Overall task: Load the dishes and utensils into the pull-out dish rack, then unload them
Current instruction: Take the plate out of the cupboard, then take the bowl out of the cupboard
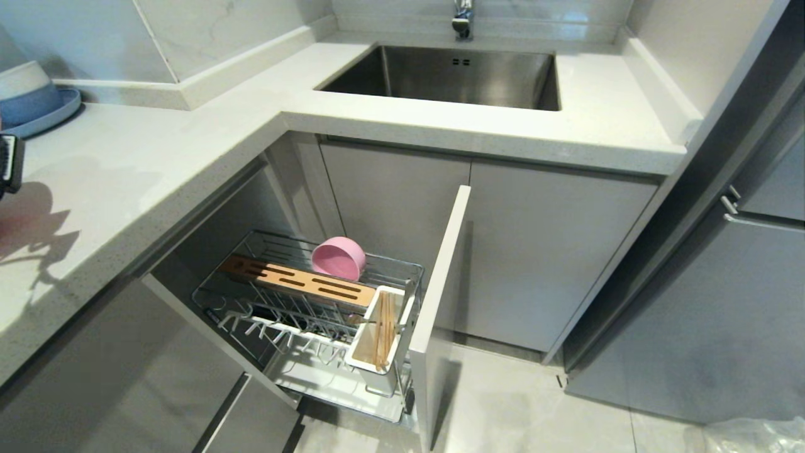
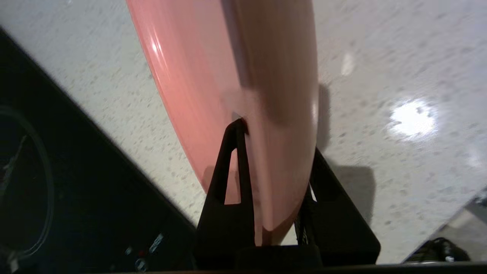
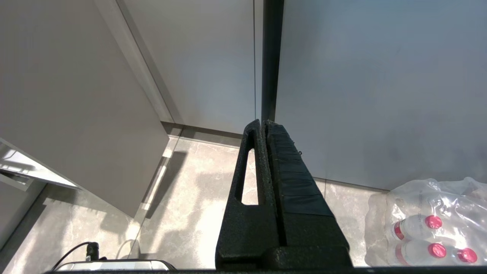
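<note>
- Pink plate [image 2: 243, 76] stands on edge between the black fingers [image 2: 228, 182] of the left gripper [image 2: 276, 140], which are clamped on its rim; it hangs over the speckled white countertop [image 2: 380, 57].
- Left gripper shows in the head view only as a dark piece at the far left edge of the counter, with its shadow on the top beside it.
- Pull-out dish rack [image 1: 302, 314] stands drawn out of the lower cabinet, under the counter's corner, its grey door front [image 1: 440, 302] on the right.
- Pink bowl [image 1: 339, 258] lies tipped on its side at the far end of the rack, just behind the slotted wooden bar [image 1: 295, 283].
- Chopsticks [image 1: 383, 327] stand in the white utensil holder [image 1: 377, 340] at the rack's near right corner; a thin metal piece lies across the holder, too small to tell what it is.
- Right gripper [image 3: 264, 123] hangs low over the tiled floor [image 3: 182, 198] near grey cabinet fronts, its two fingers pressed together on nothing; a shrink-wrapped pack of bottles [image 3: 426, 224] lies beside it.
- Steel sink [image 1: 453, 75] sits in the far counter, and blue and white dishes [image 1: 31, 94] are stacked at the far left.
</note>
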Available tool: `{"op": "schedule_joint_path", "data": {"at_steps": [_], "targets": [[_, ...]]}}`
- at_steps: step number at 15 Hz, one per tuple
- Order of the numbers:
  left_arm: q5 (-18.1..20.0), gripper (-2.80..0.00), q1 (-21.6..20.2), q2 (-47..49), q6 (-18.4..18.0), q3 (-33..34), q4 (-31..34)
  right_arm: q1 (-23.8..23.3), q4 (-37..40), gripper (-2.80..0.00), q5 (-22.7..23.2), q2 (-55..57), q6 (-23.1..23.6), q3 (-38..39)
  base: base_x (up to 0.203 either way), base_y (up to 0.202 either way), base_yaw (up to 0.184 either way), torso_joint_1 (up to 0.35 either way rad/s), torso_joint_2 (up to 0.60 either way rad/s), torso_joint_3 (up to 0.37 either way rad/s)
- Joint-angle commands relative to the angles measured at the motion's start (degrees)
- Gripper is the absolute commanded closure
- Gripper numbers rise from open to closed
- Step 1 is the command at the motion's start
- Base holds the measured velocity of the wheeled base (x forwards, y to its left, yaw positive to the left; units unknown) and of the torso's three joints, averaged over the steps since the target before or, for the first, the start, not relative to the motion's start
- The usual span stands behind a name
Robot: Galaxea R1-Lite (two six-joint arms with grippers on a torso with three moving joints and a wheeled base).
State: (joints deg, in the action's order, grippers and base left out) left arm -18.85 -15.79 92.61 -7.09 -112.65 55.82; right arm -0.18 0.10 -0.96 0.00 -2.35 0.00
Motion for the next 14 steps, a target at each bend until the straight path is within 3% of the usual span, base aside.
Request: {"op": "schedule_joint_path", "data": {"at_steps": [1, 6, 14], "targets": [[-1.44, 0.00, -0.03, -0.14, -0.43, -0.03, 0.73, 0.01, -0.01, 0.00, 0.00, 0.00, -0.02, 0.09, 0.000, 0.000, 0.000, 0.000, 0.00, 0.000], [-8.93, 0.00, -0.03, -0.24, -2.84, 1.47, 1.75, 0.01, -0.01, 0.00, 0.00, 0.00, -0.02, 0.09, 0.000, 0.000, 0.000, 0.000, 0.00, 0.000], [-10.34, 0.00, 1.64, 1.07, -4.33, 3.81, 3.42, 0.01, -0.01, 0.00, 0.00, 0.00, -0.02, 0.09, 0.000, 0.000, 0.000, 0.000, 0.00, 0.000]]}}
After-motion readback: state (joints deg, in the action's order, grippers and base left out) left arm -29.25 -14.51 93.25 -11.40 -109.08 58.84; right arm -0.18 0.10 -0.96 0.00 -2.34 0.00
